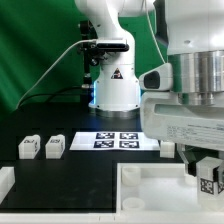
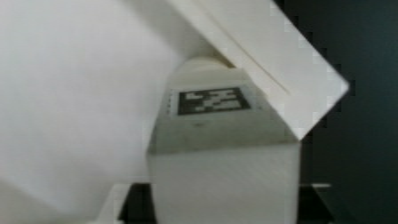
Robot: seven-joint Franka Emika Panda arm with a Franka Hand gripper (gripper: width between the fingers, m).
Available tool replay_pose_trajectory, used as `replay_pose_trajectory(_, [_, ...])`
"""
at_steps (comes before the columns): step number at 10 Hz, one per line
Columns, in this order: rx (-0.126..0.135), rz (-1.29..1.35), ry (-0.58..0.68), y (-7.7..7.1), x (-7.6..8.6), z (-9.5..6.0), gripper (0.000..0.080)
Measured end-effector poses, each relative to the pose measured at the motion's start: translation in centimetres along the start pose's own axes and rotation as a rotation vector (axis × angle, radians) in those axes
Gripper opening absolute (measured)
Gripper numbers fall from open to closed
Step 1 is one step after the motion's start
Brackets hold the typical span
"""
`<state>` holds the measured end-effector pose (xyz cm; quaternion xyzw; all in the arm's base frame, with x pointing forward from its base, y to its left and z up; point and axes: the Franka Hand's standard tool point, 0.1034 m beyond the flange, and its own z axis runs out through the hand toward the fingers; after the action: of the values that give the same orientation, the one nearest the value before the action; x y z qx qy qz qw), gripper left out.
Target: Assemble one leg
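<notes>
My gripper is at the exterior view's right, over the large white tray-like panel. It is shut on a white leg with a black-and-white tag. In the wrist view the leg runs out from between the gripper's dark fingers. Its tag faces the camera and its far end sits against the panel's raised rim. Two more legs stand on the black table at the exterior view's left. Another leg shows partly behind the gripper.
The marker board lies flat in the middle of the table, in front of the robot's white base. A white part sits at the exterior view's left edge. A green curtain hangs behind.
</notes>
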<state>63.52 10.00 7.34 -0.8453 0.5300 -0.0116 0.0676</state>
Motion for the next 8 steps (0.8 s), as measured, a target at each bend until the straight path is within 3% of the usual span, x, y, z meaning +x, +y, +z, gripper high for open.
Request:
replay_pose_trajectory(1, [-0.003,0.177,-0.028,0.2,0.0,0.0,0.0291])
replay_pose_trajectory(3, [0.051,0.568,-0.080,0.8,-1.0,0.1,0.0291])
replay_pose_trajectory(5, [0.019,0.625,-0.116,1.1,0.3,0.0,0.0291])
replay_pose_trajectory(7, [0.017,0.636,-0.113,1.3,0.6,0.0,0.0291])
replay_pose_trajectory(8, [0.016,0.636,-0.113,1.4,0.6,0.1,0.0386])
